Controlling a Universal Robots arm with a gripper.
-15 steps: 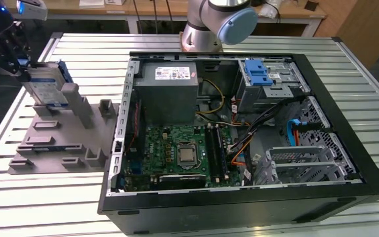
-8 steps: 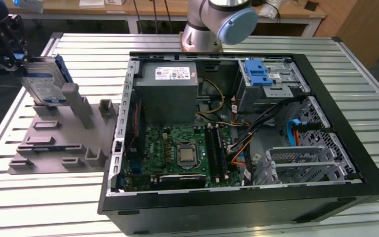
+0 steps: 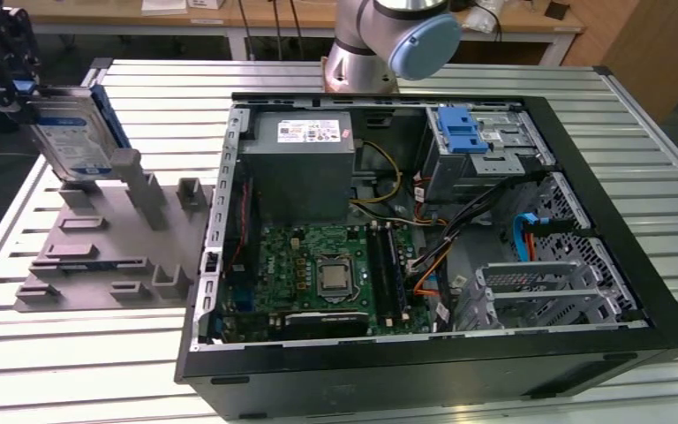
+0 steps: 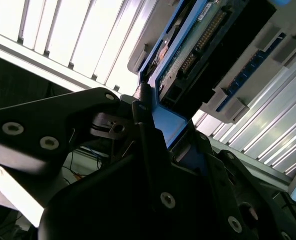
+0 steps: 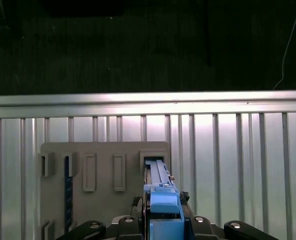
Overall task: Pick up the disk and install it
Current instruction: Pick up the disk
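Observation:
The disk (image 3: 74, 137), a silver hard drive with a blue-and-white label and a blue plastic frame, stands on edge at the grey holder fixture (image 3: 103, 256) on the exterior view's left. My black gripper (image 3: 33, 93) is at its upper end and shut on the blue frame. The disk's lower edge sits at the fixture's upright posts; I cannot tell whether it is clear of the slot. In the first wrist view the disk (image 5: 160, 197) runs edge-on from the gripper (image 5: 163, 227) down to a slot in the fixture (image 5: 105, 172). In the second wrist view the fingers (image 4: 148, 120) clamp the disk (image 4: 198, 50).
An open black computer case (image 3: 433, 367) lies on the slatted metal table (image 3: 103, 353), holding a grey power supply box (image 3: 304, 146), a motherboard (image 3: 321, 274), a drive bay with a blue tab (image 3: 466, 132) and a metal cage (image 3: 539, 287). The arm's base (image 3: 374, 49) stands behind the case.

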